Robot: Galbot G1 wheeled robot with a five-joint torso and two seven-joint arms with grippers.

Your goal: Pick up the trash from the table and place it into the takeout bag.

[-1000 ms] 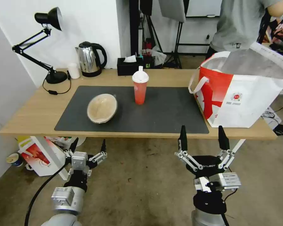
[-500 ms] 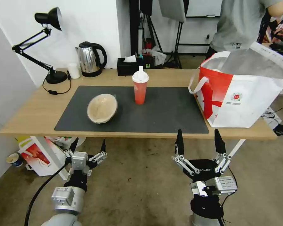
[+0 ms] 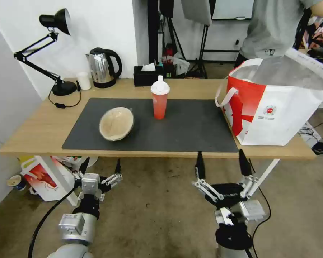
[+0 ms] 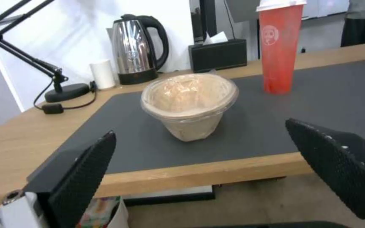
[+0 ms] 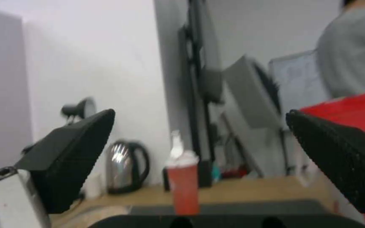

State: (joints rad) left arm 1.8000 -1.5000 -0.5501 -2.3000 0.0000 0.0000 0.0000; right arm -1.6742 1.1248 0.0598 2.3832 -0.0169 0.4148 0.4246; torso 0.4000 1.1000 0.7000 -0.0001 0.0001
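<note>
Now the right hand [image 3: 221, 163], fingers spread wide and empty, sits lower and farther left than a second ago, below the bench [image 3: 36, 132] edge. The left hand [image 3: 100, 166] hangs open. On the mat [image 3: 190, 132] stand the tan lidded bowl [image 3: 116, 123] and the red cup [image 3: 160, 97]; the takeout bag [image 3: 276, 104] stands at the right.

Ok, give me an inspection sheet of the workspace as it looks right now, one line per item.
Surface: wooden table with a dark mat.
Job's things: tan lidded bowl and red cup upright on the mat, apart; takeout bag open at the table's right end.
Clutter: kettle, small white cup, desk lamp, tissue box along the far edge.
Grippers: left claw and right claw open, empty, below the near edge.
Cables: lamp cord on the table; black cable by the left arm.
Surroundings: carton on the floor; person behind the bag.
</note>
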